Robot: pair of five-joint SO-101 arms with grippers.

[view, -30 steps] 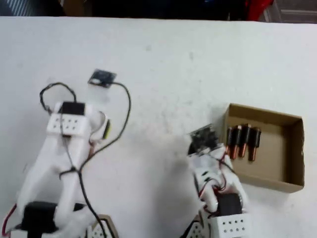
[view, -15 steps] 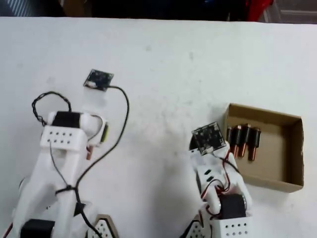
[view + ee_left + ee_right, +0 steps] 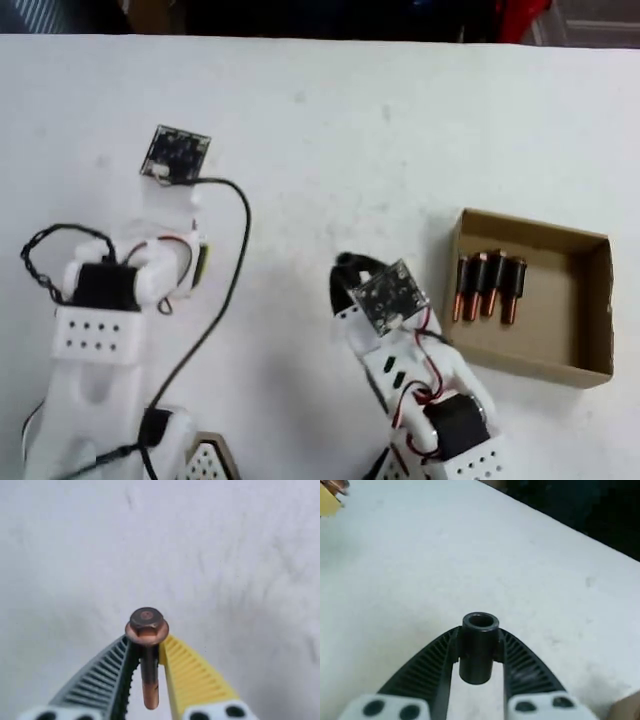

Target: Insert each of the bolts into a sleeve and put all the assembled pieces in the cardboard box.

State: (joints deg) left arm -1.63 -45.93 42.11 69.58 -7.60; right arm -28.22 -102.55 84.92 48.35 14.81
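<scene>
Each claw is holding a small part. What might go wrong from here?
The left gripper pinches the bolt only by its thin shank, so it might tilt or slip. The sleeve in the right gripper has a narrow hole; a slight misalignment could jam the bolt on its rim.

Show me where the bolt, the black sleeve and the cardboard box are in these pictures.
bolt (image 3: 146, 626): left wrist view, on its hex head.
sleeve (image 3: 478, 655): right wrist view, on its outer side wall.
cardboard box (image 3: 555, 325): high view, on the bare floor inside it.
</scene>
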